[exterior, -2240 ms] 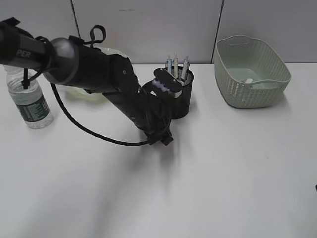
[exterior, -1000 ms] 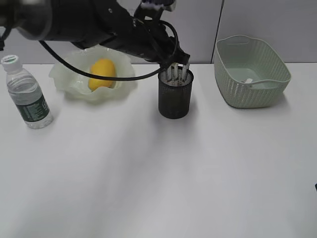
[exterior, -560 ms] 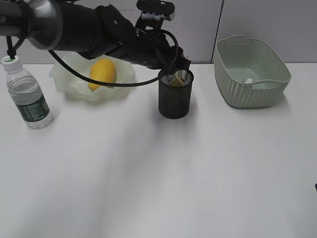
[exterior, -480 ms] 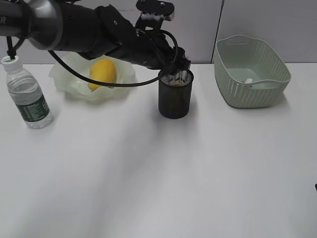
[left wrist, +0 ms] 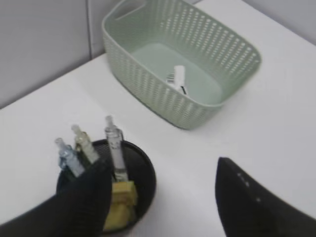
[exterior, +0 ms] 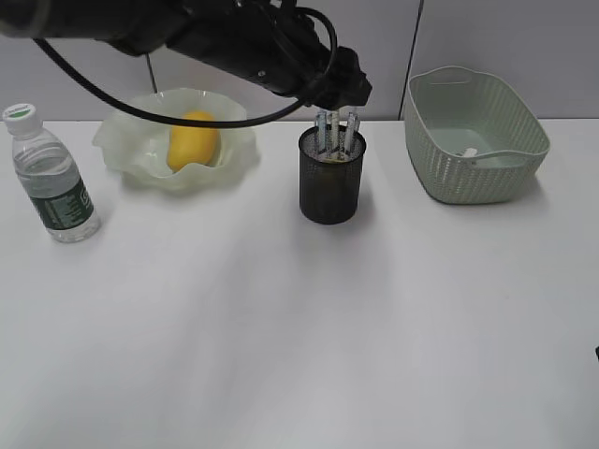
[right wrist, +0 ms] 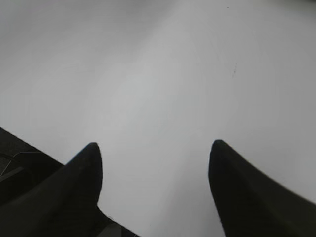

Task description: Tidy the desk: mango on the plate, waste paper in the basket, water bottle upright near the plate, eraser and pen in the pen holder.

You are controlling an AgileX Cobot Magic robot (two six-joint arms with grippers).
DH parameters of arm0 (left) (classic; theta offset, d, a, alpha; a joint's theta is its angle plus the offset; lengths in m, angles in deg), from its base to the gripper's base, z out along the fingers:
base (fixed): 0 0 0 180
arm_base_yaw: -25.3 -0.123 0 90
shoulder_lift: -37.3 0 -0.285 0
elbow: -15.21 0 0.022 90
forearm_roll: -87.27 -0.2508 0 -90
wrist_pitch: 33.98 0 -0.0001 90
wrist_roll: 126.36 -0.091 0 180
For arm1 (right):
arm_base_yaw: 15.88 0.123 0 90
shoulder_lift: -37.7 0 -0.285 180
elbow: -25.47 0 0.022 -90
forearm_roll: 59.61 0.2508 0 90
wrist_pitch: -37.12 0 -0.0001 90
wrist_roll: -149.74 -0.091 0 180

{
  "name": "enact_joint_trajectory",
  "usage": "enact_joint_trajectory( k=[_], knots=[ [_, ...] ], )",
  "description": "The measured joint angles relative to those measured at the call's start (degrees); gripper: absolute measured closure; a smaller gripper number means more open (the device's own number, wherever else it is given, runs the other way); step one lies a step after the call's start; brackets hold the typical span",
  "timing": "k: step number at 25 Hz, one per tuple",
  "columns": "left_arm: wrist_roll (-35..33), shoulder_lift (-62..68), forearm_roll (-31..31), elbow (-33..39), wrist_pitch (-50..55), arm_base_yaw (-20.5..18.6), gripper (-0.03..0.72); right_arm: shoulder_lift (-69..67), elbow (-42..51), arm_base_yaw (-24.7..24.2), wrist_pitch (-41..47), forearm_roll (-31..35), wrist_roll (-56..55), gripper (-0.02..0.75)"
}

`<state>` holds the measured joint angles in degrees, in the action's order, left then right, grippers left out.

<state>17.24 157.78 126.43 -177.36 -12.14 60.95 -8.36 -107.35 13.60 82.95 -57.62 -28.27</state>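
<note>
The black mesh pen holder [exterior: 329, 182] stands mid-desk with three pens [exterior: 334, 128] upright in it. In the left wrist view a yellow eraser [left wrist: 120, 203] lies inside the pen holder [left wrist: 143, 177] beside the pens [left wrist: 114, 146]. My left gripper [exterior: 344, 92] hangs just above the holder's rim, open and holding nothing [left wrist: 163, 193]. The mango [exterior: 193, 139] rests on the wavy green plate [exterior: 117, 150]. At the far left the water bottle [exterior: 52, 178] stands upright. The waste paper [left wrist: 177, 79] lies in the basket [exterior: 440, 178]. My right gripper [right wrist: 155, 158] is open over bare desk [right wrist: 163, 74].
Grey wall panels rise right behind the plate, pen holder and basket [left wrist: 148, 94]. A wide stretch of white desk [exterior: 309, 346] lies in front of them. My left arm [exterior: 215, 37] reaches in from the upper left, above the plate.
My left gripper opened over the pen holder, the yellow eraser dropped in, and the gripper then rose a little. The right gripper has not moved.
</note>
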Motion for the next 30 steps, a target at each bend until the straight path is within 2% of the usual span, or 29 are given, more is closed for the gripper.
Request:
enact_joint_trajectory(
  k=[3, 10, 13, 16, 22, 25, 30],
  knots=[
    [3.3, -3.4, -3.8, 0.0, 8.3, -0.1, 0.187, 0.0, 0.0, 0.0, 0.0, 0.0, 0.0, 0.207],
    [27.3, -8.7, -31.3, 0.0, 34.3, -0.1, 0.187, 0.0, 0.0, 0.0, 0.0, 1.3, 0.0, 0.207],
    [33.1, -9.3, -37.5, 0.0, 45.0, -0.1, 0.187, 0.0, 0.0, 0.0, 0.4, 1.3, 0.0, 0.207],
    [37.0, -10.7, -39.2, 0.5, 47.4, -0.1, 0.187, 0.0, 0.0, 0.0, 2.2, 1.4, 0.0, 0.207],
    [38.3, -16.8, -39.2, 2.7, 47.8, -0.1, 0.187, 0.1, 0.0, 0.0, 4.5, 1.7, 0.0, 0.207],
    [38.4, -22.3, -39.2, 7.8, 47.6, -0.1, 0.190, 0.1, 0.0, 0.0, 5.0, 1.8, 0.0, 0.207],
    [38.5, -35.8, -39.5, 21.8, 47.7, -0.1, 0.221, 0.1, -0.1, 0.0, 8.3, 1.8, 0.0, 0.207]
  ],
)
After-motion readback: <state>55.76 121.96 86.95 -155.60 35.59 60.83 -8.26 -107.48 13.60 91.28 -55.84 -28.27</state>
